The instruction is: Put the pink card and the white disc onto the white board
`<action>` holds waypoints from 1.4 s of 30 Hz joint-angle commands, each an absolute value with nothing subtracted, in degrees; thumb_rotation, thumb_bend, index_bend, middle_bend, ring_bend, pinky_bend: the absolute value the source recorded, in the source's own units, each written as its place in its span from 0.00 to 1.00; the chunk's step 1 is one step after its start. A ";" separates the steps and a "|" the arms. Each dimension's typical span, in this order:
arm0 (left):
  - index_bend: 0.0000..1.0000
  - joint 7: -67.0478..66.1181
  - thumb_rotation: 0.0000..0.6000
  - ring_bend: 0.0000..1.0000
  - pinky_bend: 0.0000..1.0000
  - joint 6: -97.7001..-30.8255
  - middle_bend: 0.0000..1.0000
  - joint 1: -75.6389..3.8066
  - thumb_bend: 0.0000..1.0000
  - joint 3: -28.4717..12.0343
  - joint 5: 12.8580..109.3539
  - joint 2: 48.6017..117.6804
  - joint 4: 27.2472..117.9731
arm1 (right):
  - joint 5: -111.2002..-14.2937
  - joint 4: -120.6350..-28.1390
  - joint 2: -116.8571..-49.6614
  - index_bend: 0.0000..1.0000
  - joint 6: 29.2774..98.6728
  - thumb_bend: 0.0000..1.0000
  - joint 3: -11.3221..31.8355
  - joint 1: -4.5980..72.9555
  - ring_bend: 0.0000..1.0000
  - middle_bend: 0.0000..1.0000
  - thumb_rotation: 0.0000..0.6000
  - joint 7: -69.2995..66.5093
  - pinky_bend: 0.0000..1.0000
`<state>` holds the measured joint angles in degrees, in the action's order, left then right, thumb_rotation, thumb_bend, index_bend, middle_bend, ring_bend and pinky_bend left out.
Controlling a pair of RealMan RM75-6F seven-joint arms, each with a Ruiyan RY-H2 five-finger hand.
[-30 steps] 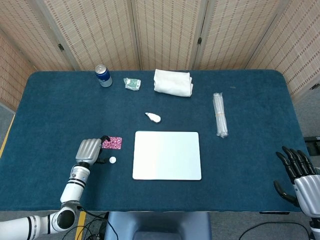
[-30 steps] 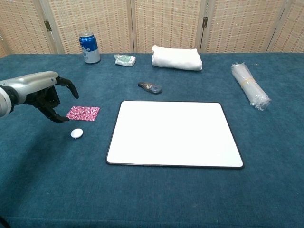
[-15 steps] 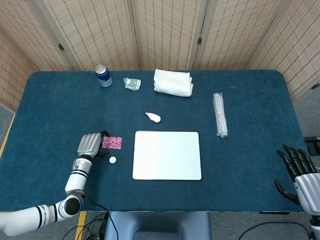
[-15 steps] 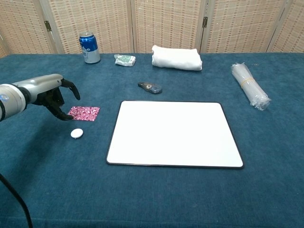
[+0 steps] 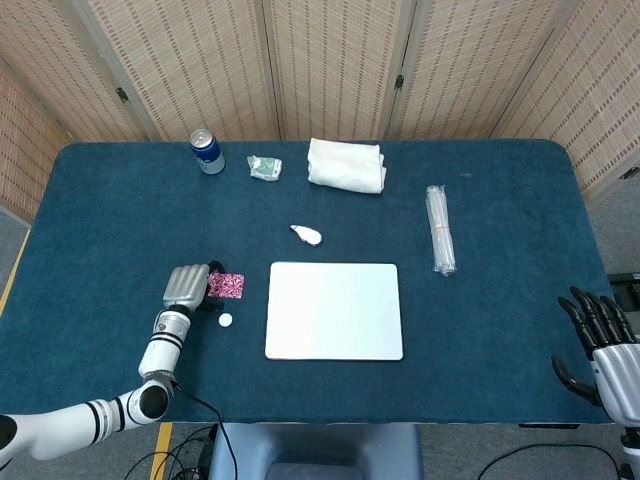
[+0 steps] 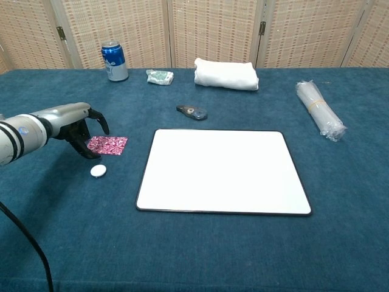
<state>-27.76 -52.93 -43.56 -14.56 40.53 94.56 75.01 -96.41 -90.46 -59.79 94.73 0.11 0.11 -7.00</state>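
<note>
The pink patterned card [image 5: 228, 285] [image 6: 109, 145] lies flat on the blue cloth, left of the white board [image 5: 334, 310] [image 6: 222, 171]. The small white disc [image 5: 226, 320] [image 6: 98, 171] sits just in front of the card. My left hand [image 5: 187, 286] [image 6: 79, 125] hovers at the card's left edge, fingers curved and apart, holding nothing; one fingertip reaches down close to the card. My right hand [image 5: 600, 348] stays open at the table's near right corner, seen only in the head view.
A blue can [image 6: 114, 61], a small crumpled packet [image 6: 160, 76], a folded white towel [image 6: 225, 73] stand along the far side. A small dark-and-white object [image 6: 192, 112] lies behind the board. A rolled plastic bundle [image 6: 319, 110] lies to the right.
My left hand has shifted right and forward, closing in on the card's left edge. The card, disc and right hand have stayed put.
</note>
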 commanded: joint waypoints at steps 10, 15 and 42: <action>0.33 -26.27 1.00 1.00 1.00 -50.91 1.00 -44.91 0.28 -13.97 41.29 95.56 72.22 | -95.77 -90.62 -59.57 0.00 94.46 0.29 0.42 0.03 0.00 0.00 1.00 -7.11 0.00; 0.33 -26.52 1.00 1.00 1.00 -50.77 1.00 -45.22 0.28 -13.78 40.79 95.26 72.24 | -95.63 -90.66 -59.56 0.00 94.55 0.29 0.53 -0.07 0.00 0.00 1.00 -7.03 0.00; 0.48 -24.04 1.00 1.00 1.00 -50.29 1.00 -44.75 0.28 -12.59 41.93 95.12 70.85 | -95.70 -90.62 -59.74 0.00 94.37 0.28 0.78 -0.03 0.00 0.00 1.00 -6.71 0.00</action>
<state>-23.92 -50.05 -44.81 -12.59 41.82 95.37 70.52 -95.71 -90.62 -59.74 94.37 0.78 -0.03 -6.71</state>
